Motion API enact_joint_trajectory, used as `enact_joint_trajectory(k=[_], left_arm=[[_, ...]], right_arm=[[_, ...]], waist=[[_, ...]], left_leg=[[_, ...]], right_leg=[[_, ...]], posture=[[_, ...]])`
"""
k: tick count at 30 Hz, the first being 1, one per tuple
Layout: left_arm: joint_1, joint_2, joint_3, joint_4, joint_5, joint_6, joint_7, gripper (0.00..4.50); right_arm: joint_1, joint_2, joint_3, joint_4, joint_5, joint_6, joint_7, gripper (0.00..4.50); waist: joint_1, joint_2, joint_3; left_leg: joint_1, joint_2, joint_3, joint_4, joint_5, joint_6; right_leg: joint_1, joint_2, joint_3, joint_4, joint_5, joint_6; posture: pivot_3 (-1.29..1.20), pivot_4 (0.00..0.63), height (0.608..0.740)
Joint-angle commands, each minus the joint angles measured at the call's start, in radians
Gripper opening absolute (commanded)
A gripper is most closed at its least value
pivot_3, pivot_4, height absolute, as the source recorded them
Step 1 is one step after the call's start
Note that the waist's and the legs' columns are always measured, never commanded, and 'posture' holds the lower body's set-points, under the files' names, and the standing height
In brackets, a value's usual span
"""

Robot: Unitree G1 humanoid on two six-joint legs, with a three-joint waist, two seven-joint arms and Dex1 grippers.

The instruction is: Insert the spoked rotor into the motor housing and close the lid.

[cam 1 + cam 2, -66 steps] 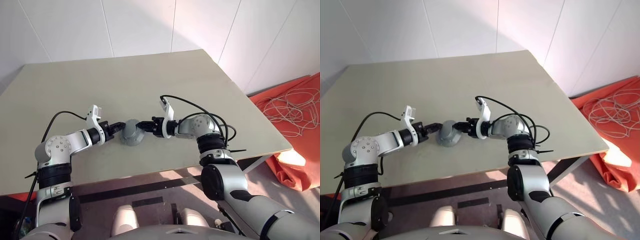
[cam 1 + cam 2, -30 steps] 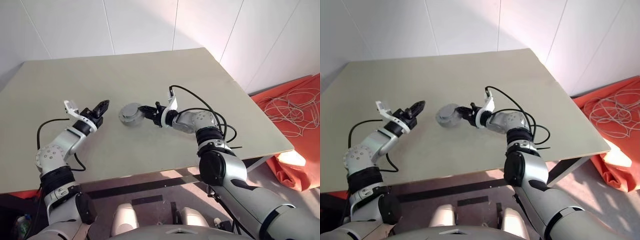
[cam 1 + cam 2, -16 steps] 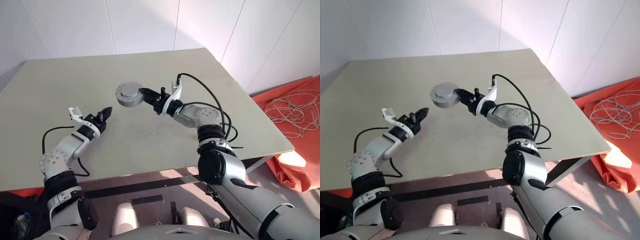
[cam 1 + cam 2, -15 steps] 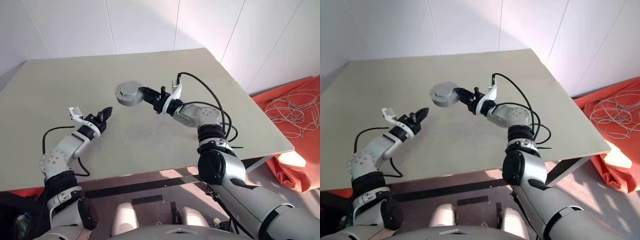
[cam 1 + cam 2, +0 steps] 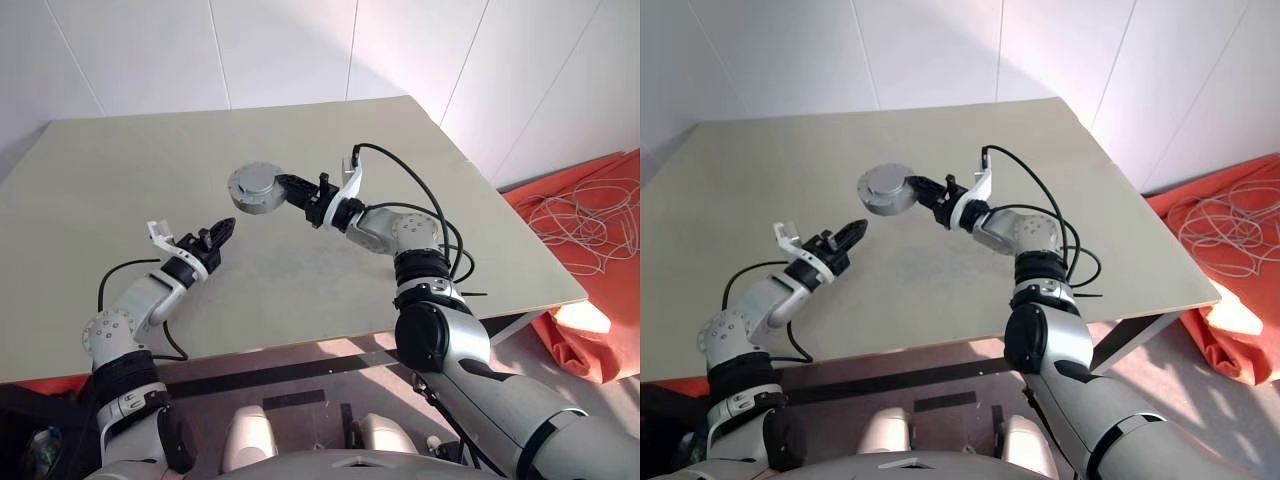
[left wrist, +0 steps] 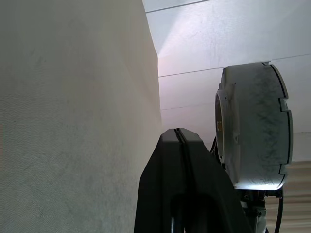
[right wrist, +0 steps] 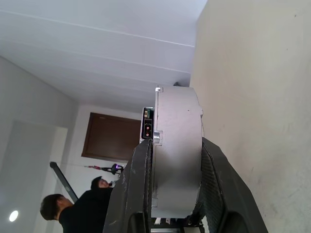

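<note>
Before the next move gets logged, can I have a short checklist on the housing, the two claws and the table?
1. Right claw shut on the motor housing: ok.
2. Housing lifted off the table: ok.
3. Left claw shut, holding nothing: ok.
4. Left claw apart from the housing: ok.
5. Lid seated on the housing: cannot tell.
6. Rotor inside: cannot tell, the housing's inside is hidden.

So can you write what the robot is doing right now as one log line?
right end effector: shut on motor housing, held above table | left end effector: shut, empty, apart from motor housing
</note>
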Motion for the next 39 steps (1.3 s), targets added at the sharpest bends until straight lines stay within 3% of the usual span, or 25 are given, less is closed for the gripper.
enact_joint_trajectory(k=[1, 7, 8, 11, 22, 31, 39], left_arm=[[0.002, 0.033, -0.027, -0.028, -0.014, 0.001, -0.026, 0.0], [0.003, 0.062, -0.073, 0.011, 0.067, -0.04, -0.084, 0.0], [0.006, 0.066, -0.08, 0.012, 0.076, -0.041, -0.098, 0.18], [0.014, 0.073, -0.087, 0.004, 0.073, -0.035, -0.143, 0.93], [0.021, 0.054, -0.071, -0.019, -0.007, -0.031, -0.137, 4.48], [-0.001, 0.019, -0.068, -0.014, -0.251, -0.002, -0.029, 4.48], [-0.01, 0.001, -0.133, -0.046, -0.329, -0.032, 0.006, 4.48]], right_arm=[[-0.024, -0.003, -0.002, -0.031, 0.042, -0.018, 0.017, 1.16], [-0.016, -0.002, 0.022, -0.032, 0.025, -0.045, 0.018, 1.16], [-0.015, -0.003, 0.025, -0.032, 0.024, -0.049, 0.018, 1.16], [-0.012, -0.004, 0.033, -0.036, 0.024, -0.054, 0.02, 1.16], [-0.012, -0.012, 0.047, -0.026, 0.027, -0.057, 0.016, 1.16], [-0.004, -0.013, 0.073, -0.047, 0.035, -0.009, 0.031, 1.16], [0.038, -0.009, 0.16, -0.141, 0.044, 0.121, 0.092, 1.16]], waist=[[0.0, 0.0, 0.0], [0.0, 0.0, 0.0], [0.001, 0.0, 0.0], [0.0, 0.0, 0.0], [0.0, 0.0, 0.0], [0.001, 0.0, 0.0], [0.002, 0.0, 0.0]], left_leg=[[0.0, 0.0, 0.0, 0.0, 0.0, 0.0], [0.0, 0.0, 0.0, 0.0, 0.0, 0.0], [0.0, 0.0, 0.0, 0.0, 0.0, 0.0], [0.0, 0.0, 0.0, 0.0, 0.0, 0.0], [0.0, 0.0, 0.0, 0.002, 0.0, 0.0], [0.0, 0.0, 0.0, 0.004, 0.0, 0.0], [-0.001, 0.0, -0.001, 0.004, 0.0, 0.0]], right_leg=[[0.0, 0.0, 0.0, 0.0, 0.0, 0.0], [0.0, 0.0, 0.0, 0.0, 0.0, 0.0], [0.0, 0.0, 0.0, 0.0, 0.0, 0.0], [0.0, 0.0, 0.0, 0.001, 0.0, 0.0], [0.0, 0.0, 0.0, 0.003, 0.0, 0.0], [0.0, 0.0, 0.0, 0.004, 0.0, 0.0], [0.0, 0.0, 0.0, 0.004, 0.0, 0.0]], posture=[[0.0, 0.0, 0.74], [0.0, 0.0, 0.74], [0.0, 0.0, 0.74], [0.0, 0.0, 0.74], [0.0, 0.0, 0.74], [0.0, 0.0, 0.74], [0.0, 0.0, 0.74]])
